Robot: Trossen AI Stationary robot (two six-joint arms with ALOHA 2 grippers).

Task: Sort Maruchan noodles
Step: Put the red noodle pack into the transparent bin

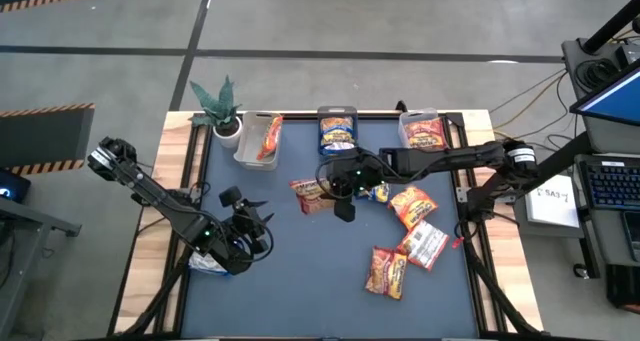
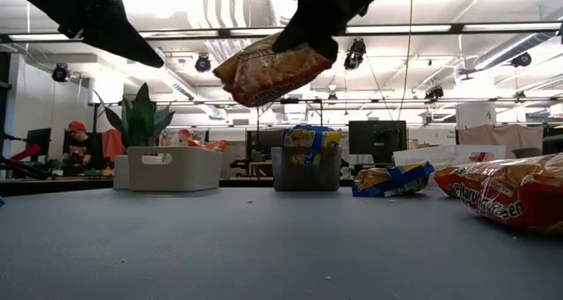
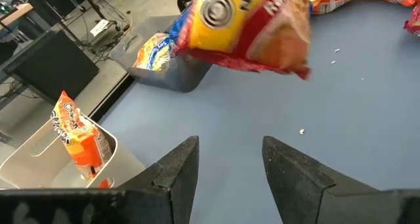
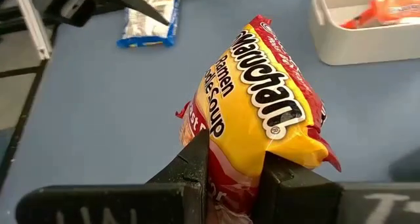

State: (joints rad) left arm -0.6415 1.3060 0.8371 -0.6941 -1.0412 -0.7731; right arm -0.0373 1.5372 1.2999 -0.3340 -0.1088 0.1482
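Note:
My right gripper (image 1: 332, 189) is over the middle of the table, shut on a red-and-yellow Maruchan packet (image 4: 262, 112) that hangs in the air (image 2: 268, 71). Loose packets lie flat on the mat to its right: a blue-yellow one (image 1: 378, 192), a red one (image 1: 412, 206), a silvery one (image 1: 425, 244) and a red-yellow one (image 1: 388, 271). A white-and-blue packet (image 1: 207, 263) lies near the left arm. My left gripper (image 3: 230, 171) stands open at the near left (image 1: 250, 219), with nothing between its fingers. My right gripper pinches one end of the red-and-yellow packet (image 4: 233, 165) between its two fingers (image 4: 195, 159). The fingers come slanting down from the table's right side. The packet sticks out beyond the fingertips, tilted and lifted clear of the mat (image 2: 264, 76).
Three bins stand along the far edge: a white one (image 1: 245, 146) with an orange packet, a dark grey one (image 1: 338, 131) with a blue-yellow packet, and another (image 1: 424, 131) with a red packet. A potted plant (image 1: 222, 106) stands at the far left. Bare mat lies in the near middle.

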